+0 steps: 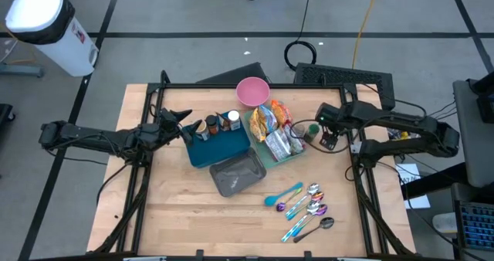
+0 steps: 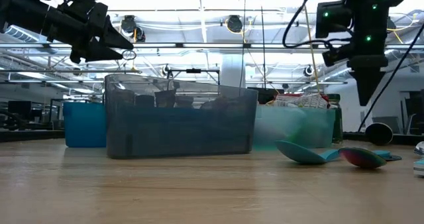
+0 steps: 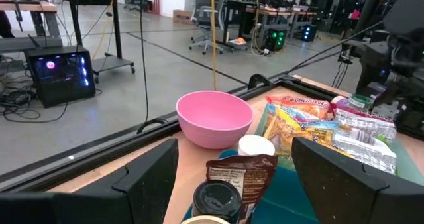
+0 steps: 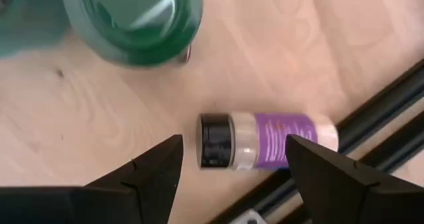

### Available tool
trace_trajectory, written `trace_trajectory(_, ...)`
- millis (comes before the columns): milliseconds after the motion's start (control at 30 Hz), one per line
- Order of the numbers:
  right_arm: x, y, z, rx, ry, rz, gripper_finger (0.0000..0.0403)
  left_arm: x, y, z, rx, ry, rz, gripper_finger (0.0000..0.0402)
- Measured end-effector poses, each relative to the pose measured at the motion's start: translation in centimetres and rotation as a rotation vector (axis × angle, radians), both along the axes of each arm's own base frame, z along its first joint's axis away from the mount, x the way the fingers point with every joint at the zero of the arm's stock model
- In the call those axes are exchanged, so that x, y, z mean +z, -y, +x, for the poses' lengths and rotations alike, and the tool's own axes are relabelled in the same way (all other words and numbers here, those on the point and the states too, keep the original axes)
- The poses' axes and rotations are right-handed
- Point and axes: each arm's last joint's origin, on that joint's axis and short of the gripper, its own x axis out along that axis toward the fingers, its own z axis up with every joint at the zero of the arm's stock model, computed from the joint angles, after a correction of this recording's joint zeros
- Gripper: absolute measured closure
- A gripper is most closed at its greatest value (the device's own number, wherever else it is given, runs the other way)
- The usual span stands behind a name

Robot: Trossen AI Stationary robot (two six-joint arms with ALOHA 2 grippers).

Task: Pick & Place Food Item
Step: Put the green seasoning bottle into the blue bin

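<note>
Grey concrete flooring is being shown around the wooden desk (image 1: 193, 215), with a white bin (image 1: 46, 25) standing off its far left corner and cables trailing behind. On the desk, a teal bin (image 1: 220, 147) is holding several jars, among them a brown-labelled one (image 3: 233, 177) and a white-capped one (image 3: 256, 146). A pale green tray (image 1: 272, 154) beside it is being filled with snack packets (image 1: 274, 126). A pink bowl (image 1: 252, 91) is sitting empty behind these, and a grey bin (image 1: 235, 174) is lying in front, apparently empty. Coloured spoons (image 1: 305, 203) are being left scattered near the front right.

The left end effector (image 1: 185, 124) is being held above the jars in the teal bin, fingers spread apart and gripping nothing. The right end effector (image 4: 228, 161) is being held open and empty over a purple-labelled spice jar (image 4: 265, 142), which is lying on its side by the desk's right rail, just beside a green jar (image 4: 132, 18).
</note>
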Motion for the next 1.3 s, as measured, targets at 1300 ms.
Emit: trace_trajectory(1300,-0.2,-0.6,0.7,0.111,0.45,-0.043,0.0117,0.0,0.0,0.0,0.001,0.001,-0.001,0.0105)
